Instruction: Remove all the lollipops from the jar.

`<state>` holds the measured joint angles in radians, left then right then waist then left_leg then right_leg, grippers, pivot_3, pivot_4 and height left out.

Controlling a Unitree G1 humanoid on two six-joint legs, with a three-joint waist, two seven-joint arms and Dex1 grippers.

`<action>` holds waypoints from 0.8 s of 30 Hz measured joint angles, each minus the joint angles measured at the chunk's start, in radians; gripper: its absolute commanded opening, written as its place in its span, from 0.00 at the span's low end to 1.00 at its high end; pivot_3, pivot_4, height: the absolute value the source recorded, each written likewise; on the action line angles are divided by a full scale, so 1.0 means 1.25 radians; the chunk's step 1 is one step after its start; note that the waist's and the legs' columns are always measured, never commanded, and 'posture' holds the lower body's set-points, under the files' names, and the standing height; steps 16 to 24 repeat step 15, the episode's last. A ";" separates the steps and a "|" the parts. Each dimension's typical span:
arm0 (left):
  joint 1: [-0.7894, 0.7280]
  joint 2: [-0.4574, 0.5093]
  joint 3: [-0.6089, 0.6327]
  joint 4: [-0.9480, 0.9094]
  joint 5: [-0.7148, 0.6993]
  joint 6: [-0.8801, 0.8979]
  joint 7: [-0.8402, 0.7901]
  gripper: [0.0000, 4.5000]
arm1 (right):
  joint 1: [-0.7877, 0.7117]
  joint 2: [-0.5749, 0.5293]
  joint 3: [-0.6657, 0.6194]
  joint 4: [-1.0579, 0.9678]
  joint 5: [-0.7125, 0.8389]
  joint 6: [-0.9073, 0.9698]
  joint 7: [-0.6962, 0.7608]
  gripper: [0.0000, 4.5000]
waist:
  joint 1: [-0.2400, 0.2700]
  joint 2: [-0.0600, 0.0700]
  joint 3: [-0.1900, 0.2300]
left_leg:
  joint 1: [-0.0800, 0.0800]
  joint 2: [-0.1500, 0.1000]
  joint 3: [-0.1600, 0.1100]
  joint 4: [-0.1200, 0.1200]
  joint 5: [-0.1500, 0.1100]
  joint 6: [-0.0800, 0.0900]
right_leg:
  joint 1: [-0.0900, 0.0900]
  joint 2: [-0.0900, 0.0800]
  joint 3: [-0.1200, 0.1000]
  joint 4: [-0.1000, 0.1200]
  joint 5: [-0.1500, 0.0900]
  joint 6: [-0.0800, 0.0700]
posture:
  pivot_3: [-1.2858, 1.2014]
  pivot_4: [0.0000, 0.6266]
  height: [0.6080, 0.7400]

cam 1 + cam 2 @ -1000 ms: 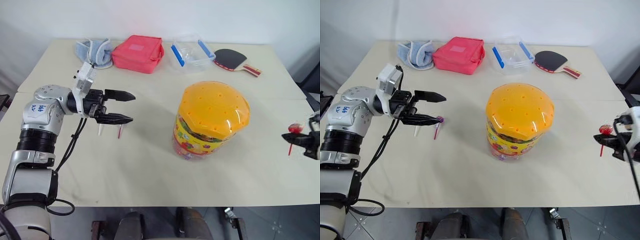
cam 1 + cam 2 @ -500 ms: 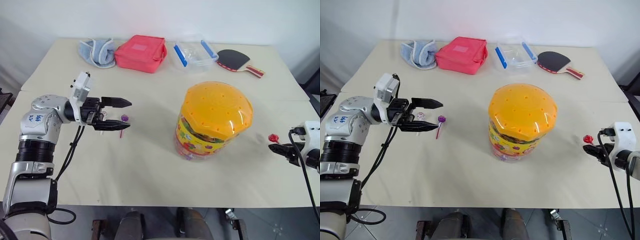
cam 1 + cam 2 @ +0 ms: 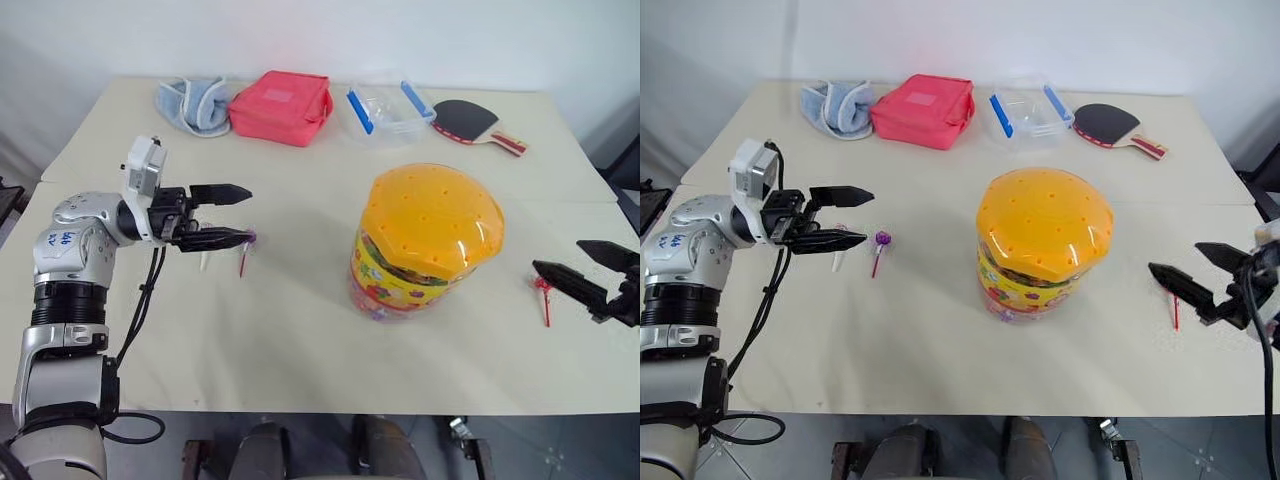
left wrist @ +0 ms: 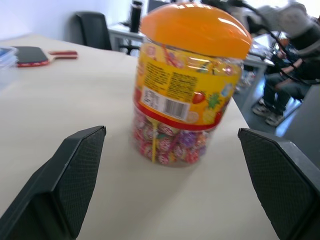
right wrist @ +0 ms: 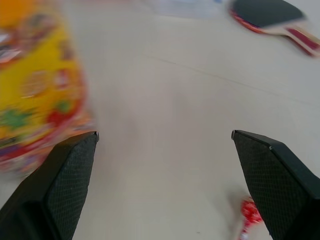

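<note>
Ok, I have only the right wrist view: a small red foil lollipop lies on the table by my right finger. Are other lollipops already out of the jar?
Observer: Yes. A purple foil lollipop and one on a white stick lie on the beige table, on the left side of the large clear plastic jar.
Operator: Does the left gripper hold one of them?
Observer: No. The left gripper is just beside them, jaws open and empty.
Operator: Is the jar open now?
Observer: No, its domed orange lid sits on top.
</note>
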<state>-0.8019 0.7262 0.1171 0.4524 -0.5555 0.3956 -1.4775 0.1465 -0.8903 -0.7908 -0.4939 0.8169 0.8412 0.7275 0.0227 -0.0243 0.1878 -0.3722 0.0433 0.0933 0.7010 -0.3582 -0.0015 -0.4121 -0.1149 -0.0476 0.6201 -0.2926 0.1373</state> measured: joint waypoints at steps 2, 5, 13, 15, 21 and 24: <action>0.011 0.009 0.010 0.005 0.001 0.000 0.001 1.00 | 0.020 0.004 0.018 -0.003 -0.023 -0.047 0.034 0.99 | -0.001 0.000 0.000 | 0.000 0.000 0.000 0.000 0.000 0.000 | 0.000 0.000 0.000 0.000 0.000 0.000 | 0.52 0.24 1.00; 0.062 0.040 0.035 0.011 0.002 0.002 0.003 1.00 | 0.071 0.002 0.068 -0.021 -0.050 -0.113 0.116 0.99 | -0.005 0.000 0.000 | 0.001 0.000 0.000 -0.002 0.000 0.000 | 0.000 0.001 0.000 0.000 0.000 -0.001 | 0.52 0.24 1.00; 0.196 0.076 0.115 -0.020 -0.007 0.026 0.046 1.00 | 0.075 -0.002 0.207 0.035 -0.143 -0.241 0.220 0.99 | -0.002 0.000 0.000 | 0.001 0.000 0.000 0.000 0.000 0.000 | 0.000 0.000 0.000 0.001 0.000 -0.001 | 0.52 0.24 1.00; 0.218 0.087 0.137 -0.044 -0.015 0.040 0.061 1.00 | 0.062 0.005 0.220 0.055 -0.149 -0.265 0.226 0.99 | 0.000 0.000 0.000 | 0.001 0.001 -0.001 0.000 0.000 0.000 | 0.000 0.000 0.000 0.001 0.000 -0.001 | 0.52 0.24 1.00; 0.218 0.087 0.137 -0.044 -0.015 0.040 0.061 1.00 | 0.062 0.005 0.220 0.055 -0.149 -0.265 0.226 0.99 | 0.000 0.000 0.000 | 0.001 0.001 -0.001 0.000 0.000 0.000 | 0.000 0.000 0.000 0.001 0.000 -0.001 | 0.52 0.24 1.00; 0.218 0.087 0.137 -0.044 -0.015 0.040 0.061 1.00 | 0.062 0.005 0.220 0.055 -0.149 -0.265 0.226 0.99 | 0.000 0.000 0.000 | 0.001 0.001 -0.001 0.000 0.000 0.000 | 0.000 0.000 0.000 0.001 0.000 -0.001 | 0.52 0.24 1.00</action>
